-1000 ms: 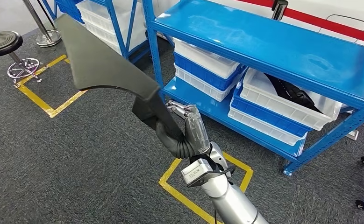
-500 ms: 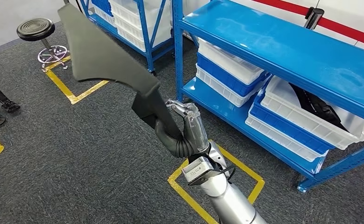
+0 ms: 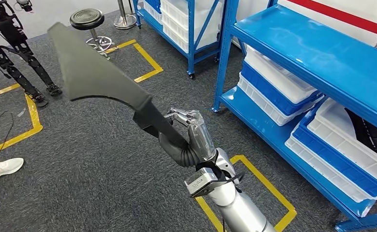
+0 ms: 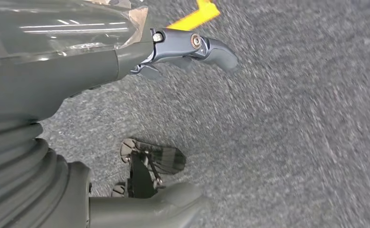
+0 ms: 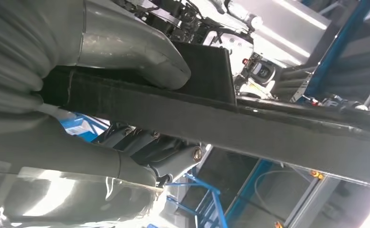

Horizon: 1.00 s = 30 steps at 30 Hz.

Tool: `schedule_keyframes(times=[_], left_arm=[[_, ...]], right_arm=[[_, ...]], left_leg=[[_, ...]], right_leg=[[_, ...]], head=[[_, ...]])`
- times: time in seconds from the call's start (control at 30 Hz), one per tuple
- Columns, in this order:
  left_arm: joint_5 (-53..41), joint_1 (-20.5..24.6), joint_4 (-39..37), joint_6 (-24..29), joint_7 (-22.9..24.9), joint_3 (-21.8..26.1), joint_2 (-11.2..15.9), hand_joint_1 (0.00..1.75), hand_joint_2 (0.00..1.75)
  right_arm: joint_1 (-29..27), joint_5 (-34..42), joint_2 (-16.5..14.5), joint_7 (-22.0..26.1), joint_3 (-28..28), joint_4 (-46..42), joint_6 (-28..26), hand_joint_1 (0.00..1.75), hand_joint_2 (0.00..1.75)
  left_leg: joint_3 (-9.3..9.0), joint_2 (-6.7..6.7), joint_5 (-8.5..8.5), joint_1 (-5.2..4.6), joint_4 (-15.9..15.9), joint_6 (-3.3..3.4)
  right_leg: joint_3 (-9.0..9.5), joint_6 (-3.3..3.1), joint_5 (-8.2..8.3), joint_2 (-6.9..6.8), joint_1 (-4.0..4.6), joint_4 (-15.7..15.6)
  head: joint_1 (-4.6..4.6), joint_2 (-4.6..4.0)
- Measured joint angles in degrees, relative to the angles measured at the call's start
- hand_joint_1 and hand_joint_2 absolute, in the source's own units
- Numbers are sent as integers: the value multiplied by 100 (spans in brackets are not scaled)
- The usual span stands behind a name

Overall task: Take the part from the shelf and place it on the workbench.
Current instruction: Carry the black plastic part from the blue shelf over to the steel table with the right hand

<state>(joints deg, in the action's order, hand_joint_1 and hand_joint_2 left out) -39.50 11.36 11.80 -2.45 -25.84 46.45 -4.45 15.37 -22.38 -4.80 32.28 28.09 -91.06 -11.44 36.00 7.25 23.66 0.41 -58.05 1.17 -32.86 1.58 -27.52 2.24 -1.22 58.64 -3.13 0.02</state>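
The part (image 3: 94,72) is a long, flat black panel, wide at its far end and narrowing to a stem. My right hand (image 3: 191,140) grips that stem and holds the panel up, slanting to the upper left over the grey carpet. In the right wrist view the dark part (image 5: 268,128) runs across the picture between the thumb (image 5: 140,52) and the fingers (image 5: 173,161). My left hand (image 4: 78,71) hangs over the carpet with fingers (image 4: 206,47) and thumb apart and nothing between them.
A blue shelf (image 3: 322,53) with white and blue bins (image 3: 273,87) stands at right; one bin holds another black part (image 3: 370,130). A second rack (image 3: 191,24) stands behind. A stool (image 3: 87,19), yellow floor tape (image 3: 268,179), a black legged stand (image 3: 12,48) and a person's shoe (image 3: 0,169) lie left.
The whole view has swung left: the shelves slid to the right, and more of the stand and the shoe came in. The part stays in my right hand's grip, held the same way.
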Motion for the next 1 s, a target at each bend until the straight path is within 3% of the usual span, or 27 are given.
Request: schedule_keyframes(times=[0.07,0.1,0.13,0.2,0.27,0.3,0.33,0.4,0.47,0.5,0.57,0.63,0.7,0.77,0.8,0.83,0.9,0.93,1.0], left_arm=[[-6,-40,-1,27,-1,-1,10,0,175],[-10,-54,-2,39,-1,-1,13,0,175],[-13,-58,-3,49,-2,-1,15,0,175],[-15,-53,-4,56,-2,-2,12,0,175],[-15,-60,-4,57,0,-1,9,0,175],[-15,-66,-4,57,1,-1,7,0,175],[-15,-70,-4,59,2,0,6,0,175],[-26,-69,-4,66,7,0,14,0,175],[-53,-62,-3,76,13,0,22,0,175],[-66,-59,-2,86,15,0,29,0,175],[-76,-66,-2,108,15,0,44,0,175],[-86,-73,-1,121,7,0,43,0,175],[-97,-63,0,125,-1,0,33,0,175],[-100,-63,0,124,-2,-1,30,0,175],[-101,-71,0,123,-2,-1,27,0,175],[-102,-80,0,122,-2,0,25,0,175],[-107,-87,0,120,-3,0,20,0,175],[-109,-86,0,119,-5,0,20,0,175],[-111,-92,0,119,-14,1,25,0,175]], right_arm=[[-2,-6,-7,1,1,-7,4,175,175],[-1,-7,-13,4,1,-10,7,175,175],[-2,-7,-19,10,1,-15,9,175,175],[-20,-5,-18,23,-1,-19,11,175,175],[-50,-1,-10,36,-1,-19,11,175,175],[-62,1,-8,41,-1,-19,11,175,175],[-69,1,-8,44,1,-19,11,175,175],[-66,1,-13,49,4,-19,11,175,175],[-53,2,-16,55,4,-19,10,175,175],[-51,3,-17,58,5,-19,9,175,175],[-50,4,-22,61,5,-22,5,175,175],[-48,12,-27,63,5,-26,-1,175,175],[-61,22,-12,65,5,-25,-5,175,175],[-92,26,17,62,4,-21,-7,175,175],[-106,28,29,62,4,-19,-8,175,175],[-112,28,37,62,4,-20,-9,175,175],[-114,28,42,62,5,-20,-13,175,175],[-115,28,43,62,7,-20,-15,175,175],[-118,26,44,65,10,-19,-18,175,175]], left_leg=[[30,-5,0,17,-9,-54],[72,-122,55,14,-97,-79],[163,-283,169,13,-294,-102],[517,-613,527,22,-1015,-148],[852,-701,743,41,-1644,-174],[876,-712,698,45,-1671,-172],[792,-725,569,45,-1495,-159],[355,-906,225,11,-694,-85],[47,-1110,73,-50,-137,1],[22,-1136,81,-78,-71,33],[-2,-997,47,-81,0,96],[-95,-861,-21,-48,130,159],[-151,-721,-62,-27,197,196],[-142,-551,-67,-24,194,204],[-139,-465,-67,-24,191,202],[-140,-378,-65,-21,184,197],[-134,-208,-47,-7,139,160],[-113,-133,-27,-10,98,125],[-52,-31,-4,-12,44,48]], right_leg=[[15,-87,33,-86,-7,-14],[26,-128,41,-133,-17,-21],[37,-168,43,-185,-25,-30],[47,-229,23,-301,8,-31],[49,-256,8,-432,43,-31],[52,-264,1,-496,55,-31],[58,-270,-7,-559,66,-31],[86,-268,-30,-676,91,-32],[110,-238,-57,-772,126,-37],[119,-214,-68,-819,133,-44],[144,-158,-90,-901,134,-66],[109,-135,-202,-711,130,100],[-167,-169,-476,-382,111,719],[-553,-174,-711,-260,93,1420],[-645,-140,-711,-248,83,1538],[-620,-84,-609,-238,70,1418],[-299,40,-235,-116,17,644],[-131,62,-81,-21,-8,277],[8,8,43,95,-17,-40]], head=[[2,0],[11,0],[21,0],[43,0],[44,0],[43,0],[43,0],[42,0],[38,0],[36,0],[37,0],[30,0],[8,0],[-4,0],[-3,0],[-3,0],[-5,0],[-7,0],[-2,0]])
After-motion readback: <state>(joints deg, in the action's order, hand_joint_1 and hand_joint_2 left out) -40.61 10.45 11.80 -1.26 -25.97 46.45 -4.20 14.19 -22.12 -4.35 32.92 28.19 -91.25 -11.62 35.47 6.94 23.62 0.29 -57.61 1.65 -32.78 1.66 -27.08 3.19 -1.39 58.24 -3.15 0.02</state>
